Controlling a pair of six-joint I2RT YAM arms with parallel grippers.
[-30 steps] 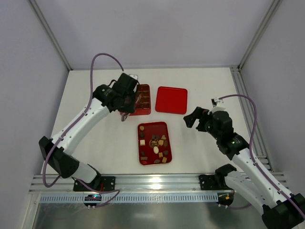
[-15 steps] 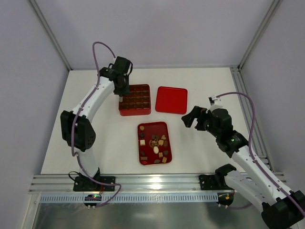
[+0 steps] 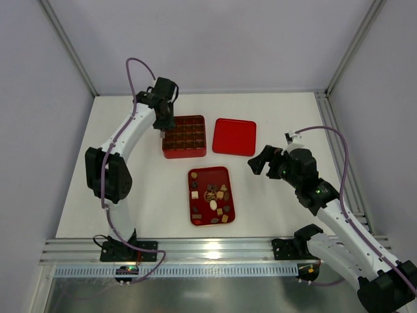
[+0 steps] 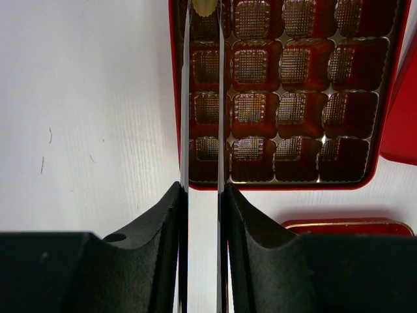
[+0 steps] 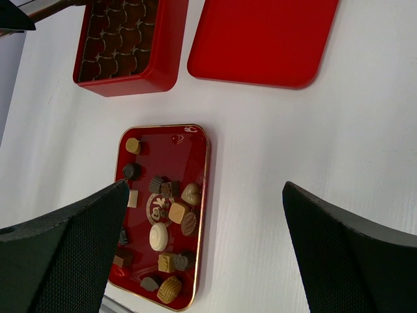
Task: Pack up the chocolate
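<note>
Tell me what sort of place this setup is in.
Probably an enclosed lab robot cell, not a kitchen or shop: a white tabletop, plain pale wall panels between aluminium frame posts, and a slotted aluminium rail along the near edge.

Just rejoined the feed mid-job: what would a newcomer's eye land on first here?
First, the red tray in the middle, strewn with brown, tan and cream chocolates. Behind it sits the red grid box, compartments mostly bare, with the left end effector over its far-left corner, fingers nearly together and a tan piece at their tips. The right end effector hovers wide open right of the tray.
</note>
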